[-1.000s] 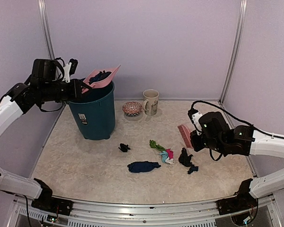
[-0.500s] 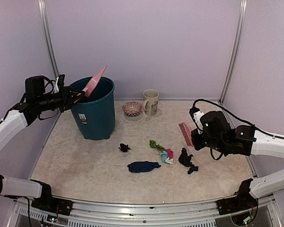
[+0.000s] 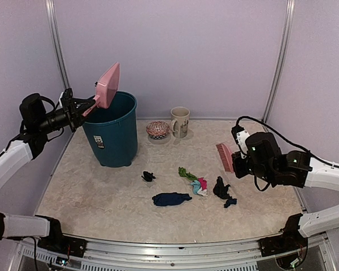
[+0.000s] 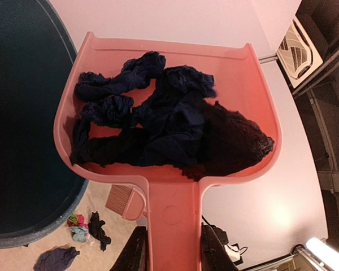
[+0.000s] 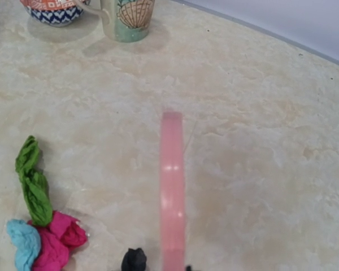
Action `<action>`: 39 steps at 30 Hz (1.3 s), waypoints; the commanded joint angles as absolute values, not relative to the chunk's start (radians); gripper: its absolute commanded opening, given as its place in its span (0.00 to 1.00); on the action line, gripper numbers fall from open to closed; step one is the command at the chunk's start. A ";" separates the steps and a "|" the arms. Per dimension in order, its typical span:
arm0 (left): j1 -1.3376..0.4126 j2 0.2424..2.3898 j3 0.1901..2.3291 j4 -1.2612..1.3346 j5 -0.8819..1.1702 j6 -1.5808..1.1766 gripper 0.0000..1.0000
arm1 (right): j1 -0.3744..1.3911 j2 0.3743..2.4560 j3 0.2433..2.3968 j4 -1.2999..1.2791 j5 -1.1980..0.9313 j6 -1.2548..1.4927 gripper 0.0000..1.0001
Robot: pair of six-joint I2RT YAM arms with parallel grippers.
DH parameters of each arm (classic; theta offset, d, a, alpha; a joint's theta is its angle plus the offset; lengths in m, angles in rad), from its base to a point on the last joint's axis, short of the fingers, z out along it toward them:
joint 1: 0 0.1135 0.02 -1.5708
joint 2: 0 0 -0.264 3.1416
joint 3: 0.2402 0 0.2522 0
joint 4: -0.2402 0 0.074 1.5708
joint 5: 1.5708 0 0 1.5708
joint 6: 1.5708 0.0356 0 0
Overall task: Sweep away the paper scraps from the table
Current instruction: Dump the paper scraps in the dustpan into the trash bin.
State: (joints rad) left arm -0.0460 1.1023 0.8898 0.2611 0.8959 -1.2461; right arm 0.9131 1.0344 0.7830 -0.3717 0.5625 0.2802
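The left gripper (image 4: 170, 251), clamped tight on the pink plastic dustpan (image 4: 175, 62), is tipping it more upright over the round teal bin (image 3: 110, 132). Dark paper scraps (image 4: 169, 124) are still sitting inside, not dumped. More are lying on the beige stone-look table (image 3: 90, 192). The right gripper (image 3: 240, 162) is holding the pink bristle brush (image 3: 224, 156).

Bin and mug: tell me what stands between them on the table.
Only the patterned bowl stands between the bin and the mug, close beside the mug. The top view shows it.

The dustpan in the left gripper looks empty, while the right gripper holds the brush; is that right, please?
Not quite: the left wrist view shows the dustpan holding dark paper scraps, not empty. The left gripper does grip it, and the right gripper holds the brush.
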 commanded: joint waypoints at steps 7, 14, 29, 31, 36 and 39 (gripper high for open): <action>-0.006 1.100 0.755 0.716 0.863 -1.710 0.00 | 0.899 0.995 0.777 -0.351 0.575 0.295 0.00; -0.030 1.133 0.736 0.792 0.803 -1.798 0.00 | 0.898 0.977 0.765 -0.348 0.571 0.308 0.00; -0.114 1.205 0.936 0.438 0.809 -1.486 0.00 | 0.899 0.958 0.770 -0.359 0.566 0.304 0.00; -0.085 1.202 0.944 0.434 0.828 -1.456 0.00 | 0.899 0.948 0.766 -0.360 0.570 0.302 0.00; -0.157 1.204 1.130 0.094 0.798 -1.153 0.00 | 0.899 0.925 0.755 -0.360 0.568 0.301 0.00; -0.160 1.187 1.162 0.020 0.787 -1.059 0.00 | 0.899 0.918 0.747 -0.333 0.530 0.286 0.00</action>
State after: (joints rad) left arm -0.1455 1.2121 1.0977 0.2241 0.8024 -1.3060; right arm 0.9127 0.9428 0.7635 -0.3687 0.5591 0.2970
